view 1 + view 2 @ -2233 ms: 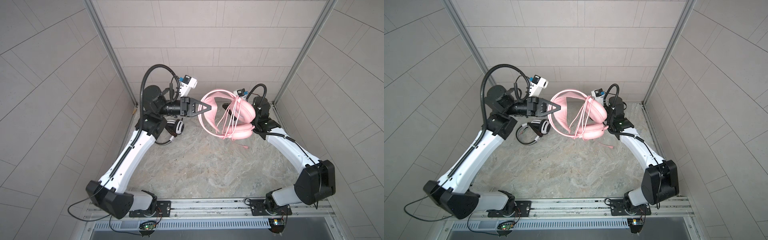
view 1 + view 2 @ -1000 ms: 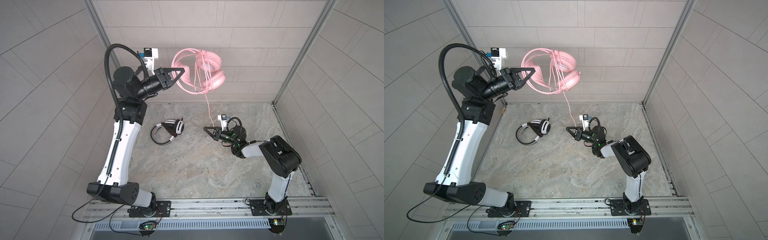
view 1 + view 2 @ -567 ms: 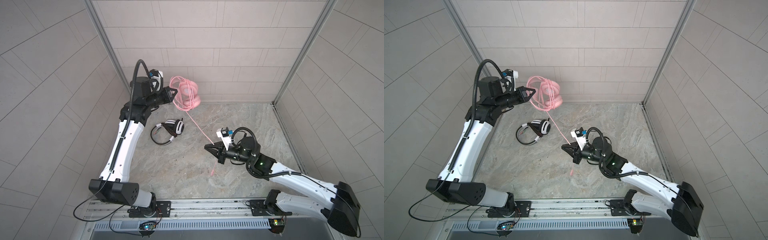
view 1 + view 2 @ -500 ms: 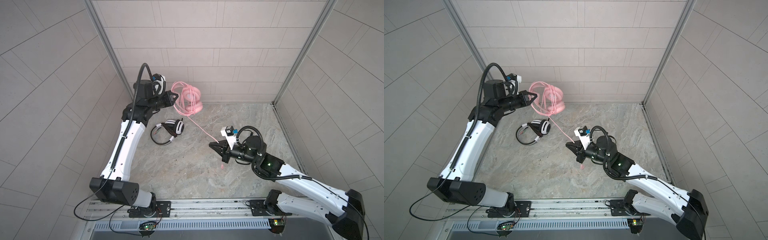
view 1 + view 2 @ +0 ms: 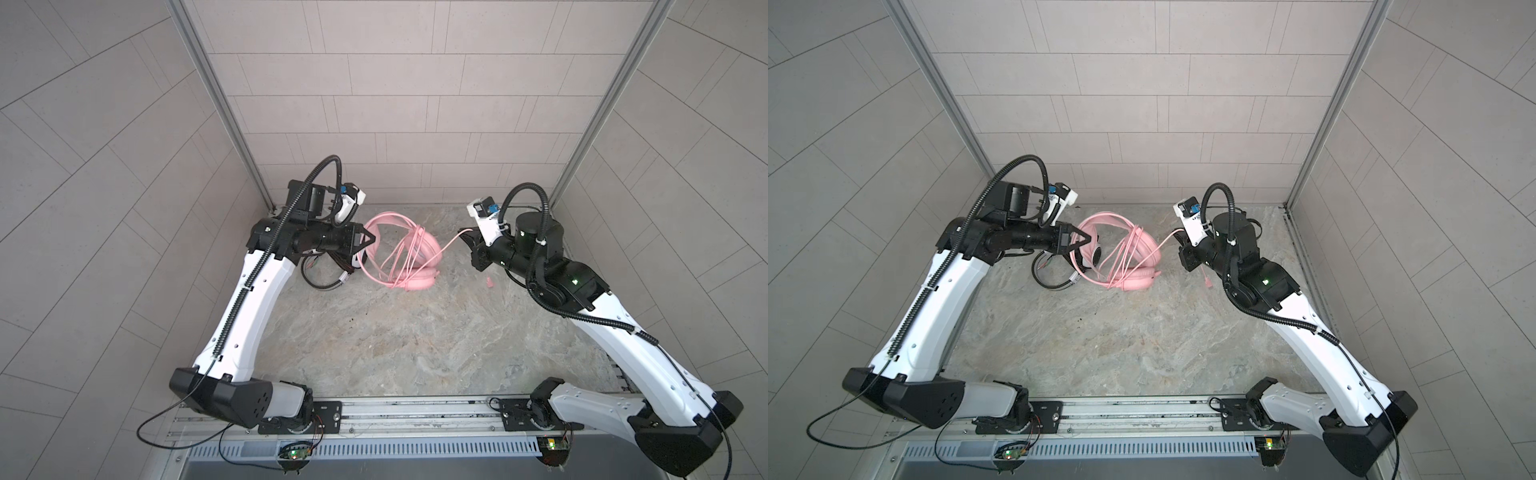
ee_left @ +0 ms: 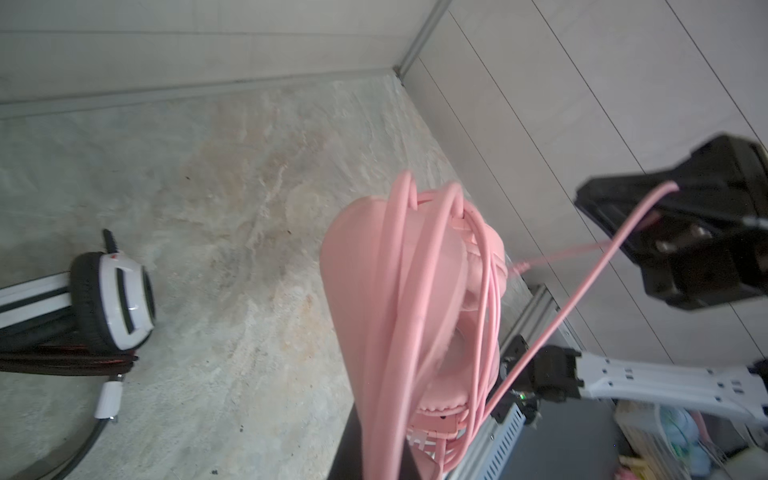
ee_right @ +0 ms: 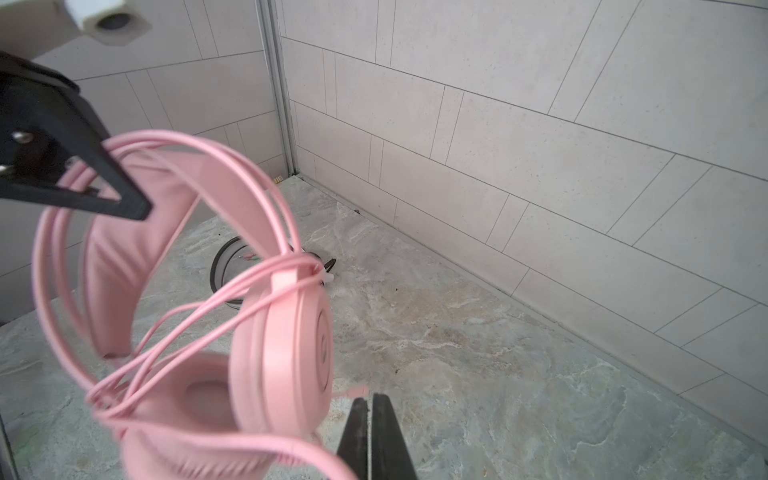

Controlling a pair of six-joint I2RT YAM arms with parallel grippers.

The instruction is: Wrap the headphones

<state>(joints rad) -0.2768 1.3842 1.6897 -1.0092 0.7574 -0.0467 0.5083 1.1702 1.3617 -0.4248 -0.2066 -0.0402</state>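
In both top views the left claw (image 5: pixel 368 240) and its arm hide most of the striped headset (image 5: pixel 322 279). In the right wrist view the right claw (image 7: pixel 370 419) is cut off, with the pink headset (image 7: pixel 286 361) blurred beside it.

Pink headset (image 5: pixel 409 259) between left pincer (image 5: pixel 368 240) and right pincer (image 5: pixel 467 237).

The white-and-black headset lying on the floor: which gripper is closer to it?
Left. The left gripper hangs right above the white-and-black headset, clamping the pink headset; the right gripper sits beyond the pink one, pinching its cable.
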